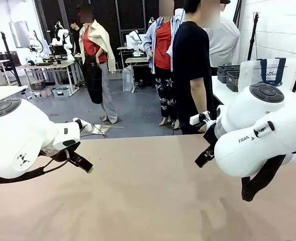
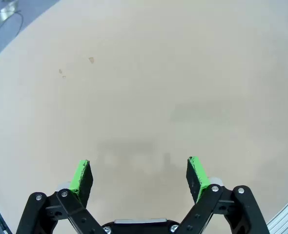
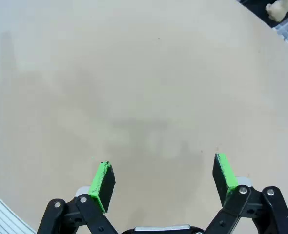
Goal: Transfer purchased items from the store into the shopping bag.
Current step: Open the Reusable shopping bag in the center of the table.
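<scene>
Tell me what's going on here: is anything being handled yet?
Nothing is being handled at this moment. The left gripper and the right gripper both hang open over the tan table, holding nothing. A person in a black shirt stands at the table's far side. Behind that person, to the right, a dark basket and the shopping bag sit on a separate white surface, so the transfer has not begun.

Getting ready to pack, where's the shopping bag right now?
Front view, far right: the shopping bag stands on a white side table beyond the right arm, just right of dark mesh baskets.
</scene>
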Tool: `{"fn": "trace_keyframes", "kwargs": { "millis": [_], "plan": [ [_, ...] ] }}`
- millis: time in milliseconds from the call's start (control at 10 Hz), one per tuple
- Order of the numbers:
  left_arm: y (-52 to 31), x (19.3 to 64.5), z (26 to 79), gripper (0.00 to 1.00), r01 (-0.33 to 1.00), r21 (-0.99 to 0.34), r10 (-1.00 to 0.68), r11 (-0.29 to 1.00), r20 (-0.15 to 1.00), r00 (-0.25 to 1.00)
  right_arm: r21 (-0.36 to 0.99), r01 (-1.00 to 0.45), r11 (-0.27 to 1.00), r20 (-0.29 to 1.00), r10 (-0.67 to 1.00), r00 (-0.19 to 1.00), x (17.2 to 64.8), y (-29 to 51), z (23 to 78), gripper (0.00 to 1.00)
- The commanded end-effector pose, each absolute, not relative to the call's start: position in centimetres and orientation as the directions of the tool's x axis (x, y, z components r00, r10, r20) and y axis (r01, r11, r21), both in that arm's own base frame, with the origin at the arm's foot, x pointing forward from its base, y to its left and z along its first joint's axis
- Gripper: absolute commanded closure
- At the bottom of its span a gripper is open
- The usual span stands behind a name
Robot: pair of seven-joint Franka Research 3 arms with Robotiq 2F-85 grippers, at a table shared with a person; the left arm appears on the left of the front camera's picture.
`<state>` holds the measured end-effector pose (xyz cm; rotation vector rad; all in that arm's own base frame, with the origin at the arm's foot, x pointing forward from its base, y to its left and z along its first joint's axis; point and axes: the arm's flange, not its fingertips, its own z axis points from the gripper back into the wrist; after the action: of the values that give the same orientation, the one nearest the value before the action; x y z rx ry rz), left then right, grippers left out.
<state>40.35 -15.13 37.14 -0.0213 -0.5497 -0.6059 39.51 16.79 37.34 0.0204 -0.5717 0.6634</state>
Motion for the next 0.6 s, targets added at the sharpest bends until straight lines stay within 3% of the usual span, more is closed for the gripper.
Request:
{"fn": "trace_keyframes", "kwargs": {
  "millis": [0,500],
  "plan": [
    [-15.14,40.35,37.14,0.0,0.546,0.138,-0.535,0.826,0.497,0.684,-0.16,-0.587,0.793,0.508,0.576,0.64,39.5,16.79,37.34,0.0],
    [-15.14,40.35,37.14,0.0,0.546,0.138,-0.535,0.826,0.497,0.684,-0.16,-0.587,0.793,0.508,0.576,0.64,39.5,16.79,37.34,0.0]
  ]
}}
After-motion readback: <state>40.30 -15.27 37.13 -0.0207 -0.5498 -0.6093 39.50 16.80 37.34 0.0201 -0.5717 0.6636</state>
